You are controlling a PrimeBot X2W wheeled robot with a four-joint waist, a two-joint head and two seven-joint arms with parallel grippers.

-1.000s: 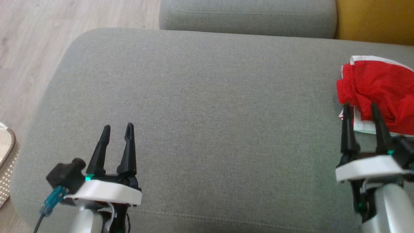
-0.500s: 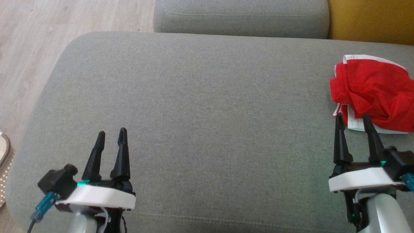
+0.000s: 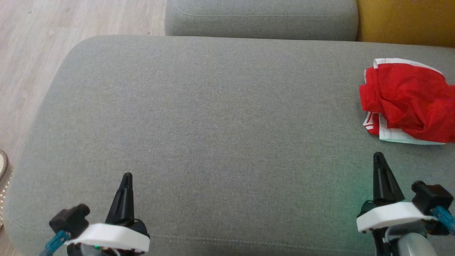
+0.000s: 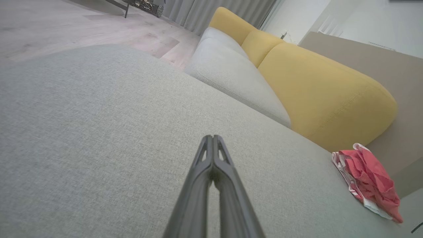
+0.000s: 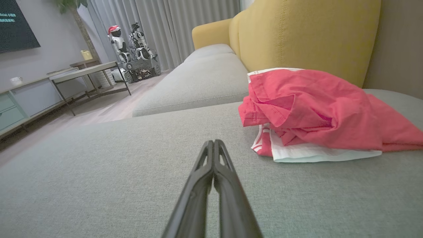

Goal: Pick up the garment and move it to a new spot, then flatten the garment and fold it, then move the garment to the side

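The garment (image 3: 408, 101) is a crumpled red cloth with white trim, lying in a heap at the far right of the grey sofa seat (image 3: 213, 117). It also lies ahead and to the right in the right wrist view (image 5: 317, 109), and small at the far right in the left wrist view (image 4: 368, 180). My right gripper (image 3: 379, 156) is shut and empty, a short way in front of the garment and apart from it. My left gripper (image 3: 127, 176) is shut and empty over the seat's near left part. Both pairs of fingers meet at their tips (image 4: 212, 137) (image 5: 213, 142).
A second grey seat cushion (image 3: 261, 17) lies beyond the seat, with a yellow back cushion (image 3: 405, 21) at the far right. Wooden floor (image 3: 32, 42) runs along the left. A low table (image 5: 86, 71) and a small robot (image 5: 134, 49) stand across the room.
Both grippers have shut and drawn back toward the near edge. The right gripper has come away from the garment's near edge. The head camera has shifted slightly.
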